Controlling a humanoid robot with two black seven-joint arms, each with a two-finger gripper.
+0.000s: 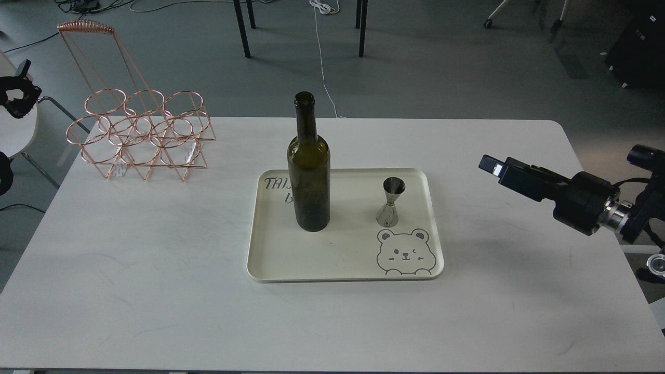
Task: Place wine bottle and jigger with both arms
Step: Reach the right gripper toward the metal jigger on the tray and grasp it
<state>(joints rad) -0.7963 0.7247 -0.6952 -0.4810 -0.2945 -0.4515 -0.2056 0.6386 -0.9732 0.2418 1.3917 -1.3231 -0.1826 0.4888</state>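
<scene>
The dark olive-green wine bottle [309, 176] stands upright on the left half of a cream tray [270, 259]. The small steel jigger [390, 202] stands upright on the tray's right half, above a bear drawing. My right gripper [492, 167] reaches in from the right over the table, pointing left toward the jigger and well apart from it; its fingers cannot be told apart. My left gripper [16, 93] is at the far left edge, off the table, small and dark, far from the bottle. Neither holds anything.
A copper wire bottle rack [137, 132] with a tall handle stands at the table's back left. The white table [156, 270] ends close behind the rack. Chair legs and cables lie on the floor beyond.
</scene>
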